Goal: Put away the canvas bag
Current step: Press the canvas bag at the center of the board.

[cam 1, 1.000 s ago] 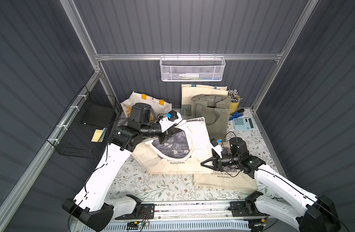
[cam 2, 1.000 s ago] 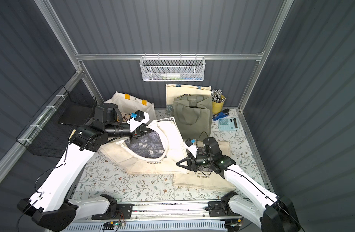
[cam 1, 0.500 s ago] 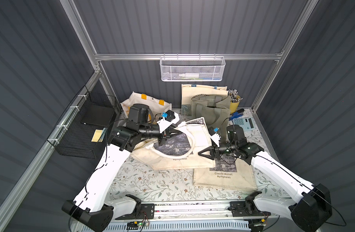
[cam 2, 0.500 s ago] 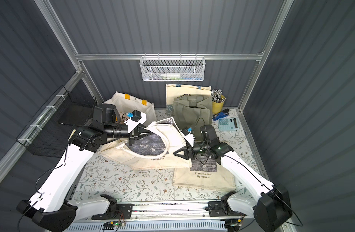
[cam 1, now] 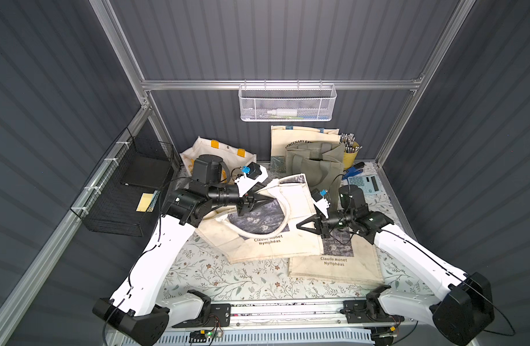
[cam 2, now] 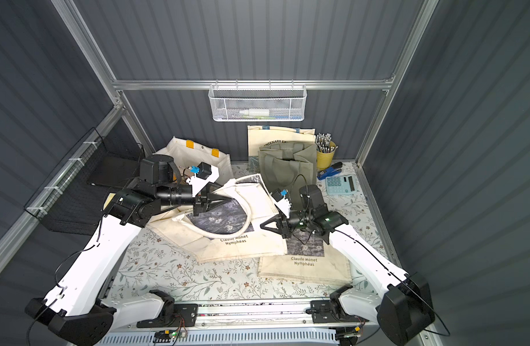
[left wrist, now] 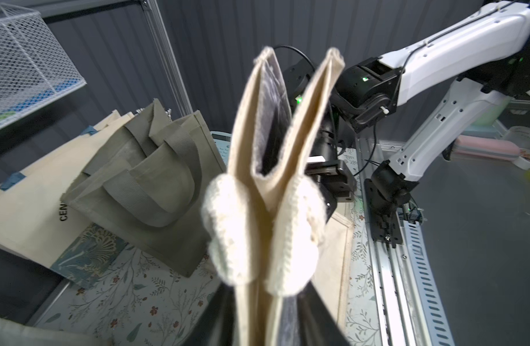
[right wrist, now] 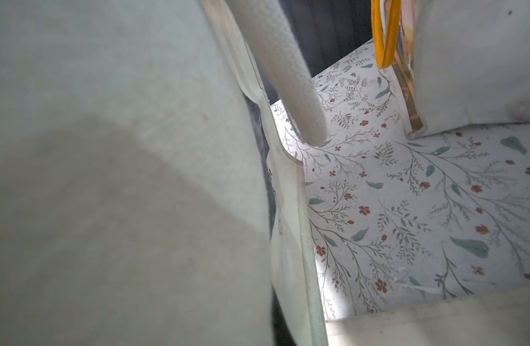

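The canvas bag (cam 1: 257, 248), cream with a dark print and "Claude Monet Nymphéas" lettering, lies across the middle of the floral table, its mouth end raised. My left gripper (cam 1: 269, 197) is at that raised rim. In the left wrist view the folded rim (left wrist: 257, 149) and two white rope handle ends stand between the dark fingers (left wrist: 215, 314), but I cannot make out whether they press on it. My right gripper (cam 1: 299, 226) is shut low at the bag's right side. Its wrist view is half filled by close bag cloth (right wrist: 107, 179) that hides the fingers.
A second Monet bag (cam 1: 347, 263) lies flat, partly under the first. At the back are a green tote (cam 1: 314, 161), a cream bag with yellow tabs (cam 1: 215, 149), a pen cup (cam 1: 351, 149) and a calculator (cam 1: 364, 184). A black wire basket (cam 1: 122, 191) hangs left, a white mesh basket (cam 1: 287, 103) on the back wall.
My left gripper has opened at the bag's rim. My right gripper moved from the second bag up to the canvas bag's right side, opened wider, then shut.
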`<state>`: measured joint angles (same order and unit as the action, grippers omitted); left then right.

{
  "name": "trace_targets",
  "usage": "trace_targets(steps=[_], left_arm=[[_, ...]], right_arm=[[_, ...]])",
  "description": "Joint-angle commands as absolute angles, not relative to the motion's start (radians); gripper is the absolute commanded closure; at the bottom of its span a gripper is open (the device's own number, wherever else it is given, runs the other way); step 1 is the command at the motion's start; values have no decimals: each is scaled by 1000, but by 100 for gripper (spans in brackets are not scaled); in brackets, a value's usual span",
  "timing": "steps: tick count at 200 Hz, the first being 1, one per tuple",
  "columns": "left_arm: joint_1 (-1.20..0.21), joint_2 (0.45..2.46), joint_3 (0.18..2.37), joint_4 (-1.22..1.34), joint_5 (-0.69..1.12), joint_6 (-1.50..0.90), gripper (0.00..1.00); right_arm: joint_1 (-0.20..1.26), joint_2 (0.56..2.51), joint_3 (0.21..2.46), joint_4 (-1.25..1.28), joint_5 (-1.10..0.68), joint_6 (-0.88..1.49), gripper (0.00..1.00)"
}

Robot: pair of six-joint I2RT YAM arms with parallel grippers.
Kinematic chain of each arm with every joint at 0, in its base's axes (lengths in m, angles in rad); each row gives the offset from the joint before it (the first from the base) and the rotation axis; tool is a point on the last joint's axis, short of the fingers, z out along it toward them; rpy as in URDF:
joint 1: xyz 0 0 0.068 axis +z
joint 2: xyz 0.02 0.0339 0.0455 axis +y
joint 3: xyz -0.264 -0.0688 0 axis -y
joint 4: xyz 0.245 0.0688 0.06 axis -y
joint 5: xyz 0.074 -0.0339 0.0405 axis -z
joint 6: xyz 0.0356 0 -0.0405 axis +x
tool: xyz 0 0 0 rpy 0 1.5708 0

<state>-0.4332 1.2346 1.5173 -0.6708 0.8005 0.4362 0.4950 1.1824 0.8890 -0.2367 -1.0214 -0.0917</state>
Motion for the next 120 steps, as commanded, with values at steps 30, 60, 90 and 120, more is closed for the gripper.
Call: trace_targets(steps=[30,60,90,120], left_arm=[[-442,1150,1443,-460,516,308,0],[-441,1097,1396,-421,430,277,1],[-442,1012,1318,-410,284,226,0],[-442,956,1281,-501,210,137,1]], right_arm=[[398,1059,803,-124,-1118,26,100],[365,1057,807,-148,-1155,23,100],[356,1041,835,-198,-1129,-26,100],[335,1035,870,-206,-1135,-15,100]])
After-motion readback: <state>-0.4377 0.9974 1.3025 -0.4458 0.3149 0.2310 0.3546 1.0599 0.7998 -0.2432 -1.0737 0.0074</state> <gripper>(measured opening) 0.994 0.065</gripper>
